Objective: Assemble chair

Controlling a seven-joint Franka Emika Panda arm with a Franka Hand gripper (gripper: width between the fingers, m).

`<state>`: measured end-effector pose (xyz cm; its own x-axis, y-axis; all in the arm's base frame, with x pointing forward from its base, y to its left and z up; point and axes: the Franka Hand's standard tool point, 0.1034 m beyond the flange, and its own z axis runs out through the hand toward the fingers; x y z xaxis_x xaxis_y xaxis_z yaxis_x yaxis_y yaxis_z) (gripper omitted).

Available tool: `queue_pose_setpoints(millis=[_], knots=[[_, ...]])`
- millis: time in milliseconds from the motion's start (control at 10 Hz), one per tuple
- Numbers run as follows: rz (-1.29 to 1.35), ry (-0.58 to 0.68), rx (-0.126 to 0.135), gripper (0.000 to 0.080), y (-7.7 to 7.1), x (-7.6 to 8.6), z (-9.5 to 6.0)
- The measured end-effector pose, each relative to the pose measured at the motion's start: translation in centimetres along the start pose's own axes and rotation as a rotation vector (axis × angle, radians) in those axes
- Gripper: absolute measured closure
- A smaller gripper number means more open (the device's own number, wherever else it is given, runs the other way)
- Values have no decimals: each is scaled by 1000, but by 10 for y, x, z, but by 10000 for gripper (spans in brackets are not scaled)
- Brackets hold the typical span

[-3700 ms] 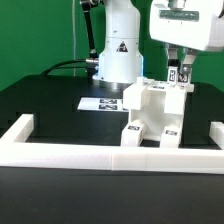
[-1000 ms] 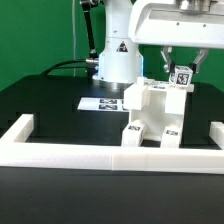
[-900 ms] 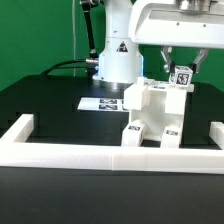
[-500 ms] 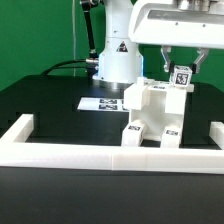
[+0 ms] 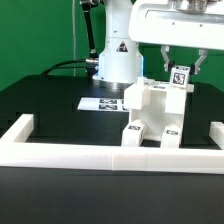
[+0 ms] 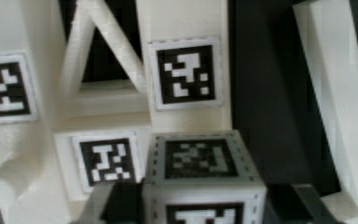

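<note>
The part-built chair (image 5: 150, 108) stands right of centre on the black table, a chunky white structure with tags on its front feet. Above its upper right corner my gripper (image 5: 181, 68) is shut on a small white tagged block (image 5: 181, 74), which sits at or just over the chair's top edge. In the wrist view the block (image 6: 197, 180) fills the gap between the dark fingers (image 6: 115, 205) of my gripper (image 6: 197, 208). Behind it are white chair panels with tags (image 6: 185, 70). Whether the block touches the chair I cannot tell.
The marker board (image 5: 103, 102) lies flat behind and left of the chair. A long white border rail (image 5: 110, 157) runs along the front, with short side pieces at the exterior view's left (image 5: 18, 130) and right (image 5: 215, 135). The robot's base (image 5: 118, 55) stands at the back.
Since the oldest frame the hand has turned and stands at about the same height, still closed on the block. Over the last second the block's tag has shifted only very slightly.
</note>
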<state>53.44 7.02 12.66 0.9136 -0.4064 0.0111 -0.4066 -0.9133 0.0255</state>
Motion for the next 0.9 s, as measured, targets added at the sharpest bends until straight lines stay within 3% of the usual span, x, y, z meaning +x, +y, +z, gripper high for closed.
queue_pose_setpoints(millis=[900], knots=[[558, -9, 9, 512, -3, -2, 0]])
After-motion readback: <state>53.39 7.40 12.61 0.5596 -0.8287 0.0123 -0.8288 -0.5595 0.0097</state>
